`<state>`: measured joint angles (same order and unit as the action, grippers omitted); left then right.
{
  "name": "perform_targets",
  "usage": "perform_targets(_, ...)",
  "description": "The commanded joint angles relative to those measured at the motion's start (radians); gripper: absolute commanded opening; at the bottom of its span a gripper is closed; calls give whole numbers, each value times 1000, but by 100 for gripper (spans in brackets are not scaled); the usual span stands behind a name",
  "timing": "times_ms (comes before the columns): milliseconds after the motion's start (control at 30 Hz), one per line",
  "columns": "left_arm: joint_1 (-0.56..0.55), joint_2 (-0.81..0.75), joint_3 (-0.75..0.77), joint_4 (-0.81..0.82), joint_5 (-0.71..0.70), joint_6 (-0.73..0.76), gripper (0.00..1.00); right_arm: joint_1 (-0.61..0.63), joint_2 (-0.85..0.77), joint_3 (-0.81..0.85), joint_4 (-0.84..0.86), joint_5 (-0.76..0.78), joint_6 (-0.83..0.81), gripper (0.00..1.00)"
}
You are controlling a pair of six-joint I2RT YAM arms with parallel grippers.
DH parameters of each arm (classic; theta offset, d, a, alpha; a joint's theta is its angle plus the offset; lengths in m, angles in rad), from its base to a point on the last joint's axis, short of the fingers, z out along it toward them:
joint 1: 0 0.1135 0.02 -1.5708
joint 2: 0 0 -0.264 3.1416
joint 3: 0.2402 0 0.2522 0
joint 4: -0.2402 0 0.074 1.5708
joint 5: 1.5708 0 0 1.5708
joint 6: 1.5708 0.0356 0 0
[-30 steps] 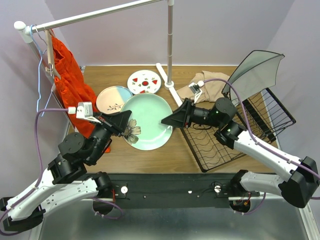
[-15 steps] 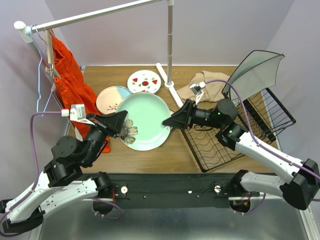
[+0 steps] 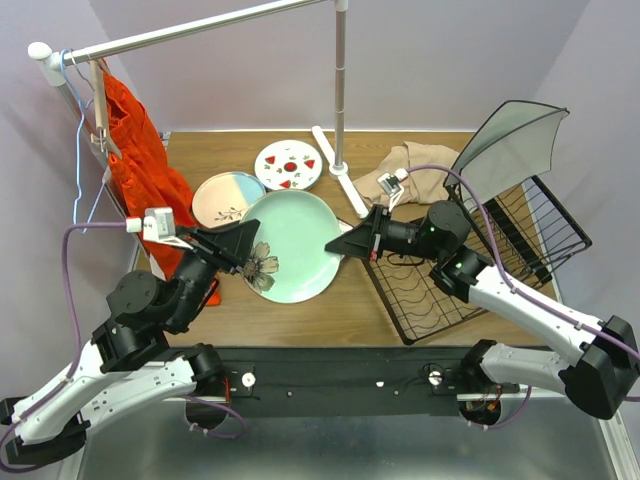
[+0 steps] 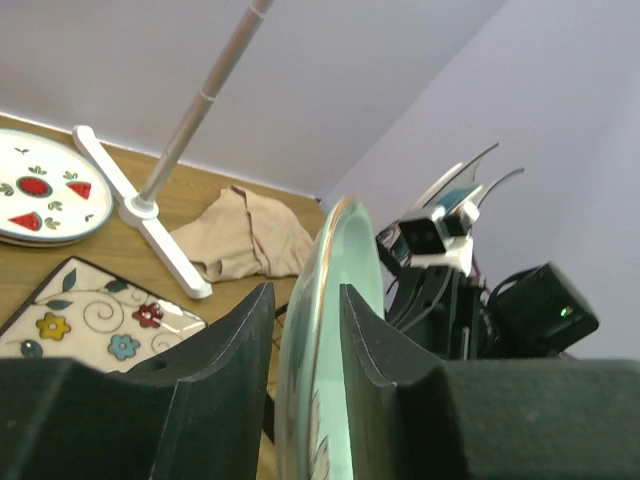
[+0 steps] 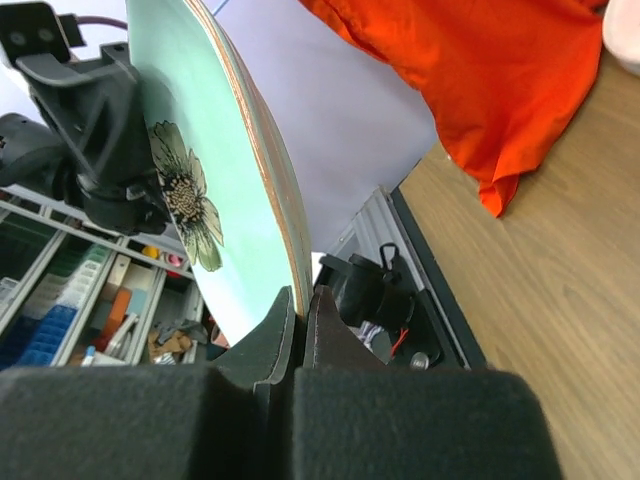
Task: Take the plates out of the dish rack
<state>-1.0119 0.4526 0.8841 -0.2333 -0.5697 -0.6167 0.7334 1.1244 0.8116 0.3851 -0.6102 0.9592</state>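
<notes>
1 pale green plate (image 3: 298, 232) between left tool (image 3: 256, 247) and right tool (image 3: 332, 244)

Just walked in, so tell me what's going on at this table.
Both arms have the pale green round plate with a dark flower between them, held tilted over the wooden table. The right gripper is shut on its right rim; the left gripper straddles the left rim with its jaws open. A red-spotted white plate and a pink-and-blue plate lie on the table behind. A pale grey scalloped plate stands in the black wire dish rack.
</notes>
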Motion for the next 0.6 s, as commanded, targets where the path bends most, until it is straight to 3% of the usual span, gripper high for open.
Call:
perform_targets(0, 6, -8, -4, 98, -61, -69, 43, 6, -29, -9, 127, 35, 105, 1)
perform_targets(133, 6, -8, -36, 97, -65, -92, 43, 6, -32, -12, 207, 30, 162, 1)
perform_targets(233, 6, -8, -45, 95, -68, -101, 49, 6, -46, -20, 218, 47, 193, 1)
perform_targets(267, 6, -8, -40, 85, -76, -103, 61, 6, -52, -29, 216, 59, 199, 1)
perform_targets(333, 6, -3, -30, 69, -87, -103, 68, 6, -69, -40, 215, 95, 200, 1)
perform_targets(567, 6, 6, 29, 35, -110, -69, 69, 6, -38, -45, 215, 99, 197, 1)
